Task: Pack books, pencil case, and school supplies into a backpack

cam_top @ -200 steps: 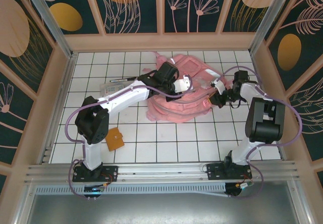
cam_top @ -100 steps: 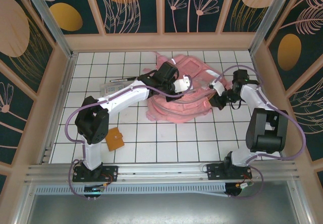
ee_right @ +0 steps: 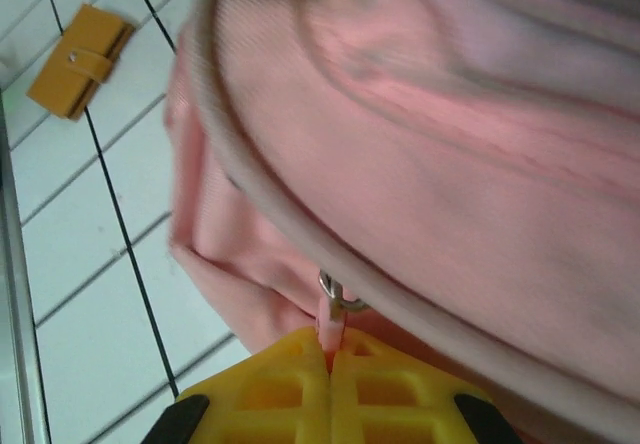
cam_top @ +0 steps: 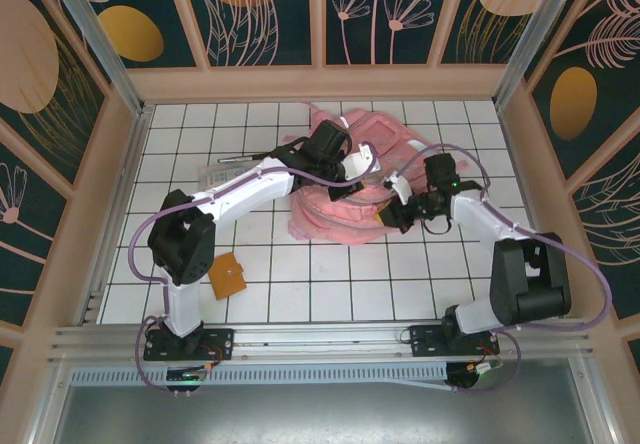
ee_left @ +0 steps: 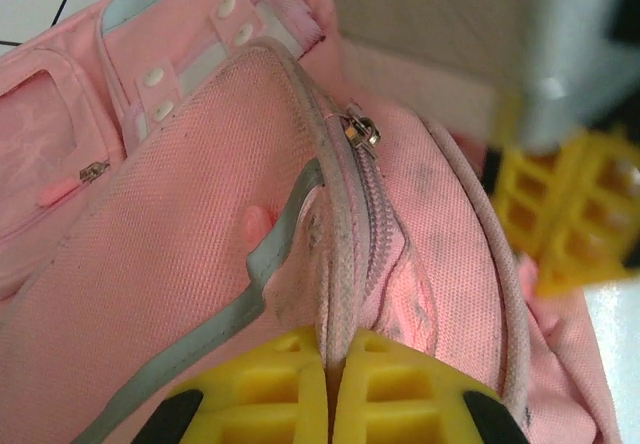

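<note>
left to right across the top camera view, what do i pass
orange notebook → left gripper, shut on the pink backpack → right gripper, shut on its zip pull

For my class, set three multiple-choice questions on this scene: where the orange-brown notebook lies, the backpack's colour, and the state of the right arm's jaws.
1. The orange-brown notebook lies: A) on the table near the left arm's base; B) under the right arm; C) against the far wall.
2. The backpack is: A) blue; B) pink; C) green.
3. The right arm's jaws are: A) wide open; B) shut on a pen; C) shut on the backpack's zip pull.
1 A, it lies by that base; 2 B, its fabric is pink; 3 C, they pinch the pull.
</note>
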Controlling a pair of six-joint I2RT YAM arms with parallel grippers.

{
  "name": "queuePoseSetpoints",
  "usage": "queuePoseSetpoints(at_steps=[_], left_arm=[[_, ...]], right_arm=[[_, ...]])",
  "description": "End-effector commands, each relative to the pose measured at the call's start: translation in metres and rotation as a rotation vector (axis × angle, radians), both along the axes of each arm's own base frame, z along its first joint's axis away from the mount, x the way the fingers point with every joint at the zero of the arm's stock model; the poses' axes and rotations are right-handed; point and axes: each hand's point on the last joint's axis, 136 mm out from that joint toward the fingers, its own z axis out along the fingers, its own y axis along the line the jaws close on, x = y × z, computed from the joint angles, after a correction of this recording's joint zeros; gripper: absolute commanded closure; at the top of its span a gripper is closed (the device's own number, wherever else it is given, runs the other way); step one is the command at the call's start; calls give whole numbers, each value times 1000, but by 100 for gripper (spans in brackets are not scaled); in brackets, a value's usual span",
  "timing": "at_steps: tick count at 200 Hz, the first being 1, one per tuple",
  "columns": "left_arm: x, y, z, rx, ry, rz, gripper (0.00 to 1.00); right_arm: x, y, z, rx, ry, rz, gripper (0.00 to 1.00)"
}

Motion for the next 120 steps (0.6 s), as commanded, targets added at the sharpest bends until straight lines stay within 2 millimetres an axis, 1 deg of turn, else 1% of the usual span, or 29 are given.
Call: queuePoseSetpoints(at_steps=[1, 14, 25, 54, 64, 69, 83, 90, 96, 103, 120], left_arm=[[-7, -32, 35, -187, -8, -64, 100], [-8, -32, 33, -186, -4, -61, 100], [-7, -31, 29, -178, 3, -55, 100], [-8, -34, 27, -188, 18, -60, 100], [-7, -35, 28, -200, 22, -56, 100], [-7, -35, 29, -206, 22, -54, 100], [-8, -35, 33, -224, 20, -49, 100], [-10, -34, 35, -229, 20, -50, 100], [-11, -33, 35, -231, 21, -52, 100], [-13, -32, 35, -229, 25, -58, 100], [-16, -30, 35, -225, 23, -69, 100]], right_arm=[[-9, 39, 34, 176, -55, 53, 100], [-17, 47, 39, 203, -55, 69, 100], [-21, 52, 40, 203, -53, 70, 100], [-20, 74, 36, 204, -88, 17, 100], [-22, 76, 35, 220, -116, 21, 100], [-25, 76, 35, 224, -134, 33, 100], [-35, 70, 31, 169, -254, 119, 80], [-44, 65, 28, 125, -324, 191, 74], [-51, 60, 27, 84, -381, 247, 73], [-53, 53, 26, 28, -449, 282, 72], [-49, 32, 28, -97, -608, 319, 71]])
